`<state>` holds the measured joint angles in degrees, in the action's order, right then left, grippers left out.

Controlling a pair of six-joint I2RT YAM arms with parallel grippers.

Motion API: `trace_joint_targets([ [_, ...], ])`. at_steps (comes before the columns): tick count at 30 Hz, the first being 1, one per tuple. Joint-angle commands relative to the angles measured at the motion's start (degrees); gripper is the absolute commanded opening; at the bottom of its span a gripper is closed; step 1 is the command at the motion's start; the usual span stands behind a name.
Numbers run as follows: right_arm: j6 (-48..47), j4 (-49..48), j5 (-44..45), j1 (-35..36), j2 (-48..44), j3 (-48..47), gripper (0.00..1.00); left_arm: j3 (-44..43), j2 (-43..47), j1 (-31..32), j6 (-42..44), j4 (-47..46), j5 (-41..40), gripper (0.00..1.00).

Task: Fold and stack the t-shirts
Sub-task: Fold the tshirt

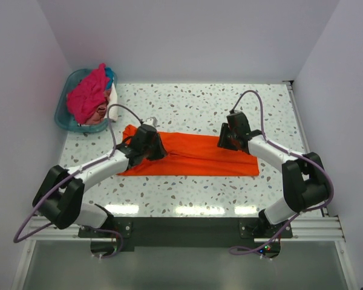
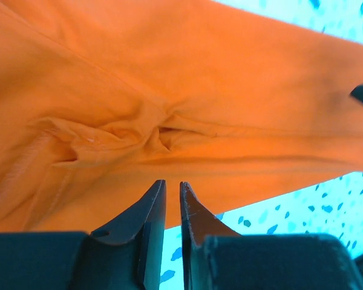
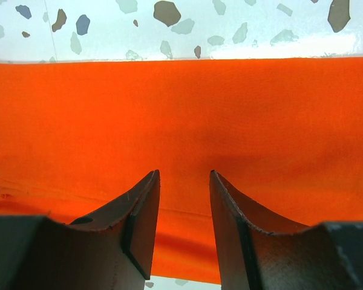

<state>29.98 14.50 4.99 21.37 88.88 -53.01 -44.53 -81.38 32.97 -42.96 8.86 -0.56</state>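
Note:
The orange t-shirt (image 1: 193,156) lies on the speckled table as a long folded strip, running left to right. My left gripper (image 1: 154,147) hovers over its left part, where the cloth is bunched into small wrinkles (image 2: 163,130). Its jaws (image 2: 173,182) are shut to a thin gap with nothing between them. My right gripper (image 1: 227,140) hovers over the strip's right part (image 3: 181,109). Its jaws (image 3: 184,172) are open and empty, above smooth cloth. A magenta-pink t-shirt (image 1: 88,96) is heaped in the basket, with a bit of blue (image 1: 111,75) and white (image 1: 113,96) cloth beside it.
The teal plastic basket (image 1: 63,112) stands at the table's far left corner. White walls close in the table at the back and on both sides. Bare speckled tabletop (image 1: 193,106) lies behind the orange strip and in front of it.

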Motion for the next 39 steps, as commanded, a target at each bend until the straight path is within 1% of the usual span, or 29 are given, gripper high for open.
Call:
trace_joint_targets([
  [1,-0.62,-2.99,1.16,-0.09,-0.90,0.28,0.42,-2.22,6.05,-2.02,-0.20,3.06,-8.30,0.20],
  [2,-0.53,-2.99,1.07,-0.10,-0.90,0.37,0.42,-3.36,6.32,-3.43,-0.19,3.96,-9.19,0.20],
  [3,-0.62,-2.99,0.98,-0.10,-0.99,0.37,0.42,-3.71,6.06,-6.57,0.15,4.32,-8.59,0.19],
  [7,-0.45,-2.99,0.54,-0.10,-1.08,0.28,0.42,-6.35,1.50,-10.99,3.14,5.89,-8.49,0.15],
  [11,-0.71,-2.37,0.54,-0.09,-1.25,-0.42,0.42,-8.90,-5.08,-11.79,4.11,6.08,-9.81,0.13],
  [20,-1.23,-1.41,0.72,-0.01,-2.13,-0.42,0.42,-10.22,-12.83,-11.88,3.23,4.58,-9.20,0.12],
  [22,-1.32,-1.49,0.81,-0.09,-2.40,-0.16,0.43,-10.22,-13.45,-11.88,3.41,4.32,-8.67,0.12],
  [27,-1.32,-1.84,0.54,-0.01,-2.57,0.10,0.43,-9.00,-12.92,-11.88,4.20,2.57,-3.84,0.12],
  [32,-1.15,-2.37,0.19,-0.10,-2.57,0.28,0.43,-6.18,-9.94,-11.88,4.64,0.63,0.29,0.11],
  [35,-1.06,-2.64,-0.16,-0.10,-2.31,0.37,0.43,-5.04,-9.23,-11.88,5.34,0.01,4.32,0.11],
  [39,-0.71,-3.08,-0.60,-0.10,-2.48,0.81,0.43,-3.55,-8.36,-11.79,6.05,-0.51,7.14,0.10],
])
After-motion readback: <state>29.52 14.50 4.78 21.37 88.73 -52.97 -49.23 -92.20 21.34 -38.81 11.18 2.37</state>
